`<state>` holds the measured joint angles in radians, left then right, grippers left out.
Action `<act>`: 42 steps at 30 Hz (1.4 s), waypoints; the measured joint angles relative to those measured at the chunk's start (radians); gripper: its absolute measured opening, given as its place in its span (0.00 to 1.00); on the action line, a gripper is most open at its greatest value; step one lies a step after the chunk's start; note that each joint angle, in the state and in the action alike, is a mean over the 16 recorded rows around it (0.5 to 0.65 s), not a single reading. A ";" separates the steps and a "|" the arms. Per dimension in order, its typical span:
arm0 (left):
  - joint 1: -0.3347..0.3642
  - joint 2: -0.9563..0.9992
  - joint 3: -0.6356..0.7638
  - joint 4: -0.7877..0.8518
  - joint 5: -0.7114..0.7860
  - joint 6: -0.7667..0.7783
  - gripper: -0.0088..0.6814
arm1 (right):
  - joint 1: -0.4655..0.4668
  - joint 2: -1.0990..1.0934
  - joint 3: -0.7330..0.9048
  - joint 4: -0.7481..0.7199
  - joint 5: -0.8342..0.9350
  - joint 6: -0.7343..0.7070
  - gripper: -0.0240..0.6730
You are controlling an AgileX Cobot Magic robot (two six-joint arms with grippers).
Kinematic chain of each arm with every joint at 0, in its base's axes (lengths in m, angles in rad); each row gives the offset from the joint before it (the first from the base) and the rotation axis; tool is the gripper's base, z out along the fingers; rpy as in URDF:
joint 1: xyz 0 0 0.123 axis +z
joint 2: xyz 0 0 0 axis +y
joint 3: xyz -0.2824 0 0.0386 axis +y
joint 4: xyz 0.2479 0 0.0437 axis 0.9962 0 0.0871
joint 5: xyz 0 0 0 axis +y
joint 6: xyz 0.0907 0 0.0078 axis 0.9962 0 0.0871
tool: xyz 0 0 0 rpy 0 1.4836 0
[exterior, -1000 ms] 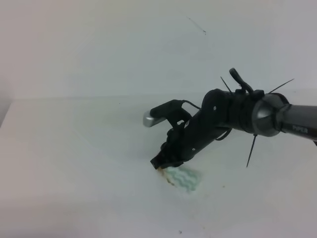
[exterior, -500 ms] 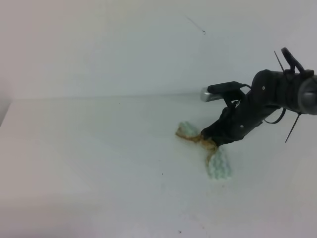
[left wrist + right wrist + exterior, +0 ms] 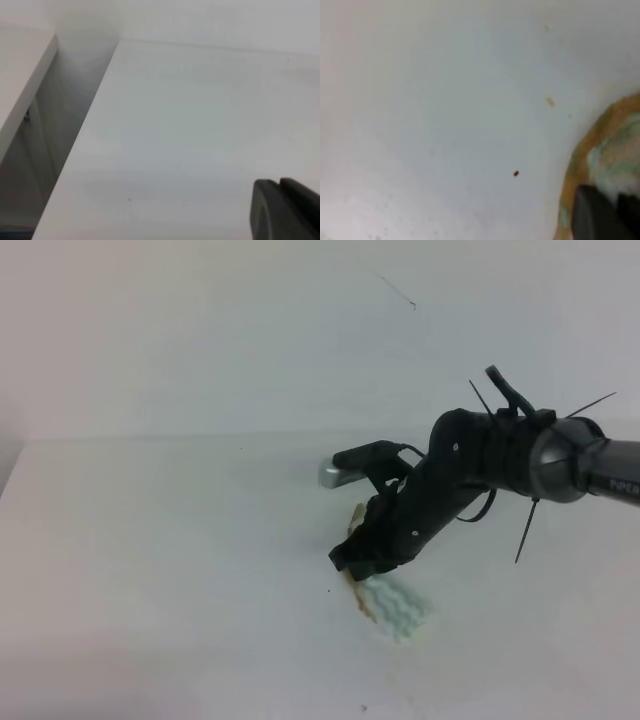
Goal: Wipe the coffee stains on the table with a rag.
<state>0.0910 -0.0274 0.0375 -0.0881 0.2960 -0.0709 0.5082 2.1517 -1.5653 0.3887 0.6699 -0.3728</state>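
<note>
Right of centre in the high view, we saw the black right gripper (image 3: 352,562) clamped tight on the soft white rag with pale green zigzags (image 3: 398,607), lying on the white matte table (image 3: 150,540). Light and limp, it seemed best pinched at its brown-stained end.

The black right arm (image 3: 520,455) reaches in from the right of the frame, bent down toward the middle, its black gripper (image 3: 360,562) pinched closed.
</note>
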 joint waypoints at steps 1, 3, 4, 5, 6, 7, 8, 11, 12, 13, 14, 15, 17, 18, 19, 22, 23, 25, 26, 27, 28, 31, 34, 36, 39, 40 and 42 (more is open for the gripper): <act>0.000 0.000 0.000 0.000 0.000 0.000 0.01 | 0.002 -0.007 0.000 0.000 -0.004 0.003 0.04; 0.000 0.000 0.000 0.000 0.000 0.000 0.01 | 0.002 -0.024 0.000 -0.006 -0.013 0.011 0.04; 0.000 0.000 0.000 0.000 0.000 0.000 0.01 | -0.002 -0.034 0.000 -0.012 -0.017 0.017 0.04; 0.000 0.000 0.000 0.000 0.000 0.000 0.01 | -0.007 -0.046 0.001 -0.019 -0.021 0.024 0.04; 0.000 0.000 0.000 0.000 0.000 0.000 0.01 | -0.013 -0.059 0.001 -0.028 -0.024 0.031 0.04; 0.000 0.000 0.000 0.000 0.000 0.000 0.01 | -0.021 -0.074 0.001 -0.039 -0.026 0.037 0.04; 0.000 0.000 0.000 0.000 0.000 0.000 0.01 | -0.031 -0.089 0.001 -0.051 -0.028 0.044 0.04; 0.000 0.002 -0.002 0.000 0.001 0.000 0.01 | -0.065 -0.142 0.002 -0.091 -0.028 0.061 0.04; 0.000 0.002 -0.002 0.000 0.001 0.000 0.01 | -0.079 -0.160 0.002 -0.105 -0.025 0.066 0.04; 0.000 0.002 -0.002 0.000 0.001 0.000 0.01 | -0.093 -0.178 0.002 -0.118 -0.021 0.070 0.04; 0.000 0.002 -0.002 0.000 0.001 0.000 0.01 | -0.107 -0.196 0.003 -0.131 -0.016 0.073 0.04; 0.000 0.002 -0.002 0.000 0.001 0.000 0.01 | -0.122 -0.214 0.005 -0.142 -0.011 0.075 0.04; 0.000 0.002 -0.002 0.000 0.001 0.000 0.01 | -0.153 -0.249 0.014 -0.161 -0.004 0.081 0.04; 0.000 0.002 -0.002 0.000 0.001 0.000 0.01 | -0.168 -0.266 0.022 -0.169 -0.002 0.082 0.04; 0.000 0.002 -0.002 0.000 0.001 0.000 0.01 | -0.183 -0.283 0.033 -0.174 -0.004 0.083 0.04; 0.000 0.002 -0.002 0.000 0.001 0.000 0.01 | -0.224 -0.329 0.083 -0.180 -0.024 0.074 0.04; 0.000 0.002 -0.002 0.000 0.001 0.000 0.01 | -0.235 -0.343 0.105 -0.177 -0.038 0.068 0.04; 0.000 0.000 0.000 0.000 0.000 0.000 0.01 | -0.256 -0.368 0.158 -0.158 -0.075 0.048 0.04; 0.000 0.000 0.000 0.000 0.000 0.000 0.01 | -0.263 -0.379 0.187 -0.143 -0.097 0.032 0.04; 0.000 0.000 0.000 0.000 0.000 0.000 0.01 | -0.270 -0.388 0.219 -0.124 -0.121 0.013 0.04; 0.000 0.000 0.000 0.000 0.000 0.000 0.01 | -0.276 -0.397 0.252 -0.099 -0.147 -0.011 0.04; 0.000 0.000 0.000 0.000 0.000 0.000 0.01 | -0.287 -0.418 0.354 -0.003 -0.234 -0.099 0.04; 0.000 0.000 0.000 0.000 0.000 0.000 0.01 | -0.290 -0.427 0.445 0.119 -0.317 -0.205 0.04; 0.000 0.000 0.000 0.000 0.000 0.000 0.01 | -0.291 -0.427 0.493 0.212 -0.360 -0.283 0.04; 0.000 0.000 0.000 0.000 0.000 0.000 0.01 | -0.290 -0.416 0.543 0.356 -0.402 -0.405 0.04; 0.000 0.000 0.000 0.000 0.000 0.000 0.01 | -0.289 -0.410 0.554 0.402 -0.410 -0.444 0.04; 0.000 0.000 0.000 0.000 0.000 0.000 0.01 | -0.288 -0.397 0.569 0.483 -0.421 -0.513 0.04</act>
<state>0.0910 -0.0274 0.0375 -0.0881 0.2960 -0.0709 0.2202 1.7548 -0.9967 0.8717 0.2488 -0.8859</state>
